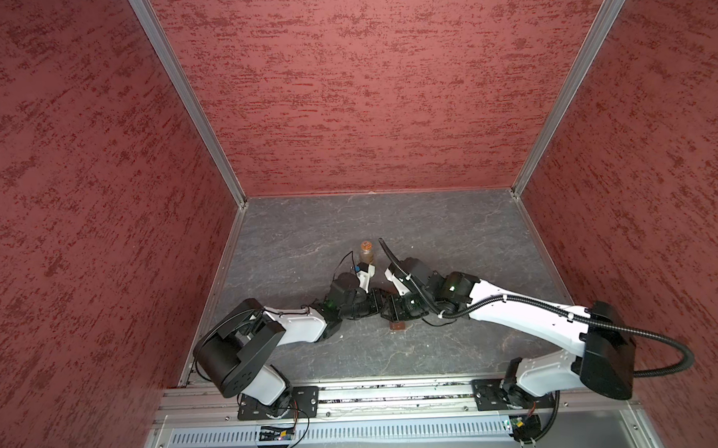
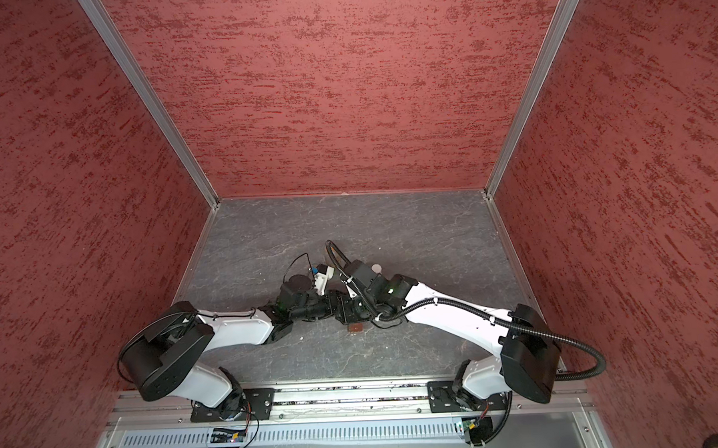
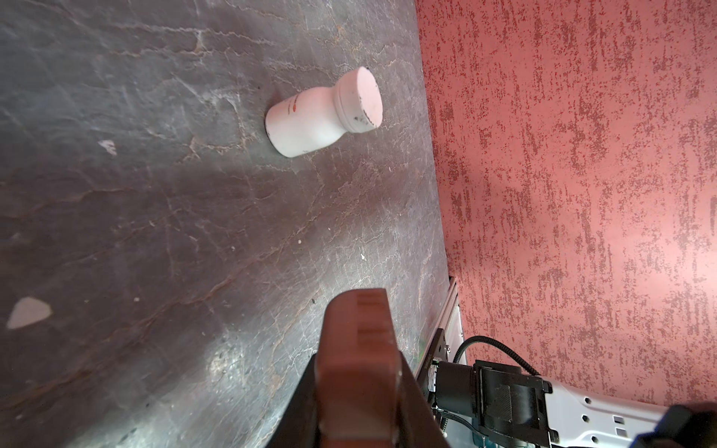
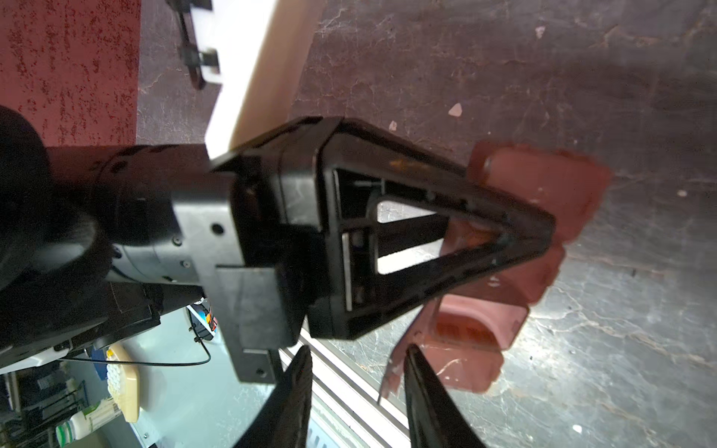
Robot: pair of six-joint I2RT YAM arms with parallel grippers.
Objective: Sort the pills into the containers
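Reaching in from the left, the left gripper (image 4: 541, 232) is clamped on a long, narrow, translucent brown plastic box of square cells (image 3: 359, 349), with its black fingers on either side of the box's body. A few tiny whitish bits (image 4: 454, 109) lie loose on the grey stone-patterned table (image 1: 432, 230). In a top view one such bit (image 1: 340, 337) sits just left of the box's one visible end (image 1: 397, 325), which pokes out below the two wrists meeting mid-table. The box hangs above the table. Several of its hinged lids stand open in the right wrist view, and one cell shows a rounded hollow. Behind the wrists stands a small amber bottle with an orange cap (image 1: 366, 253). To its right is a white plastic bottle with a wide flat cap (image 3: 322, 116), upright and well apart from the box. The right gripper (image 4: 359, 349) has its jaws spread and grips nothing, with an open lid flap just beside one finger (image 4: 426, 388).
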